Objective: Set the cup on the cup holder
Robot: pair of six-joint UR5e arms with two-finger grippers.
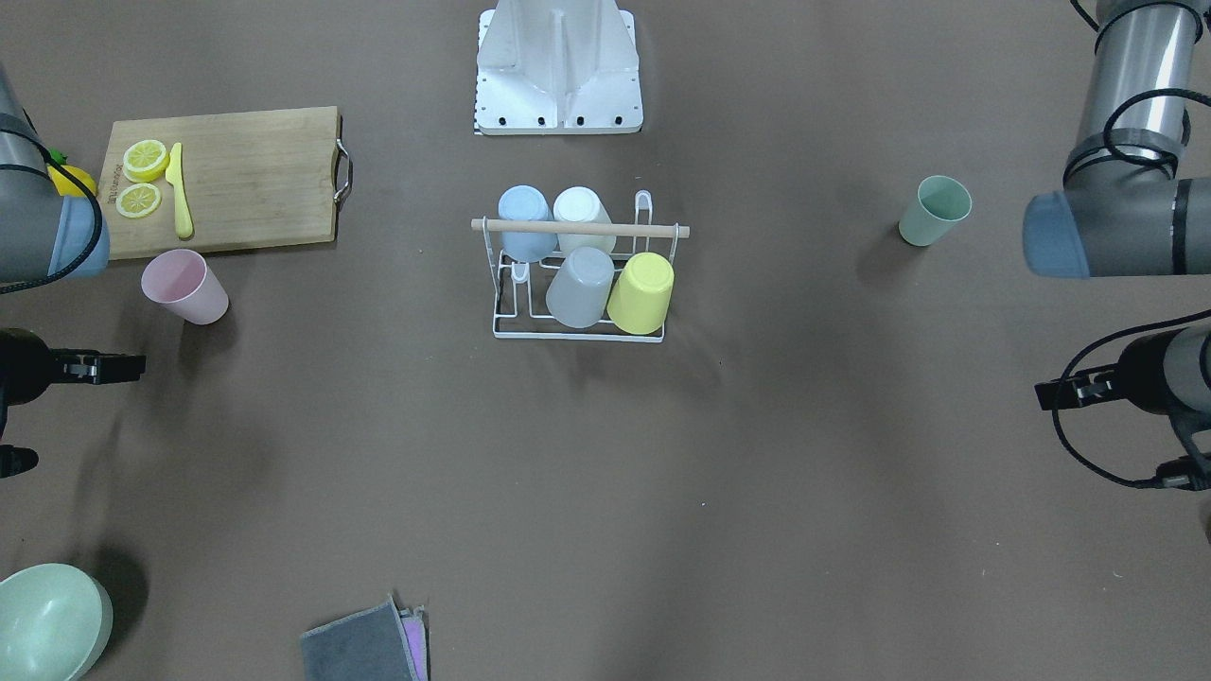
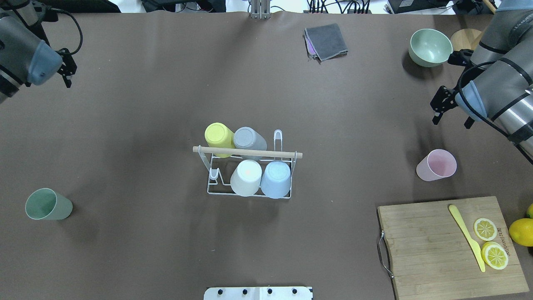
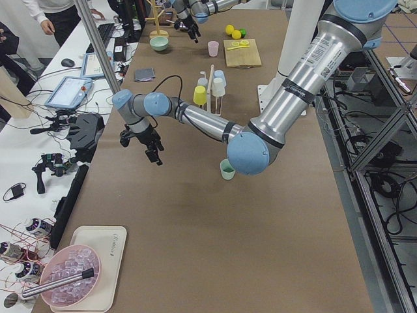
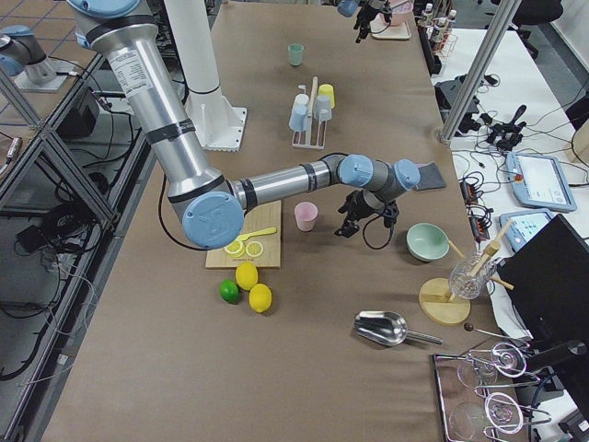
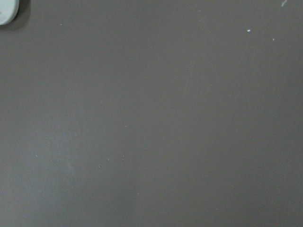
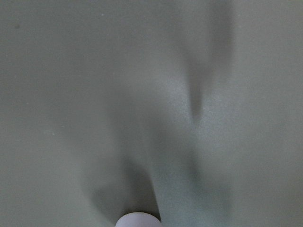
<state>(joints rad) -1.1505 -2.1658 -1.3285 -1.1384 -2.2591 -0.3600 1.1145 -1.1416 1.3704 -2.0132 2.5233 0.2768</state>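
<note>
The white wire cup holder [image 2: 216, 189] with a wooden dowel bar [image 2: 247, 152] stands mid-table, also in the front view [image 1: 511, 326]. Yellow [image 2: 218, 135], grey [image 2: 249, 138], white [image 2: 246, 178] and blue [image 2: 276, 180] cups sit upside down on its prongs. A green cup [image 2: 46, 204] stands alone at the table's left. A pink cup [image 2: 437, 165] stands alone at the right. My left gripper [image 2: 66, 68] hangs open and empty over the far left of the table. My right gripper [image 2: 441, 109] is open and empty, beyond the pink cup.
A wooden cutting board [image 2: 452, 246] with lemon slices and a yellow knife lies near right, with a whole lemon [image 2: 521, 231] beside it. A green bowl [image 2: 429, 47] and folded grey cloth [image 2: 326, 41] lie at the far side. The robot base plate [image 2: 258, 293] is at the near edge.
</note>
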